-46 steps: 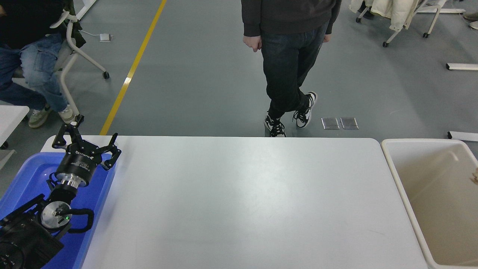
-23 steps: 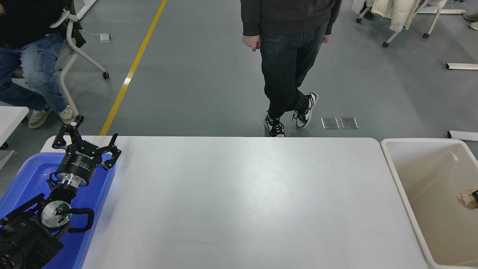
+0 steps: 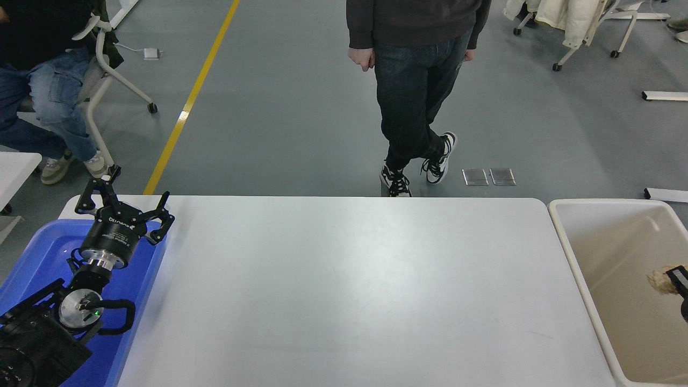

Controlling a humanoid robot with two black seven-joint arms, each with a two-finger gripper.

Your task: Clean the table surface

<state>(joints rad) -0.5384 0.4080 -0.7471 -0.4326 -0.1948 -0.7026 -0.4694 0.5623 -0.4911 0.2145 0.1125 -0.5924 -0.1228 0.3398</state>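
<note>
- Table (image 3: 349,290): fills the middle, between blue tub (image 3: 37,252) at left and beige bin (image 3: 618,269) at right; looks bare, smooth, rigid, likely slick. Nothing to grasp, only to wipe.
- Left gripper (image 3: 121,201): parked over the tub, fingers spread, holding nothing.
- Right gripper (image 3: 669,279): over the bin at the right edge, seemingly pinching a tan wad (image 3: 658,280), probably soft and light.
- Person (image 3: 414,91) stands beyond the far edge.

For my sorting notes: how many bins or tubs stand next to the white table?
2. A blue tub sits at the table's left end, under the parked left claw. A beige bin stands at its right end, where the right claw shows at the edge.
</note>
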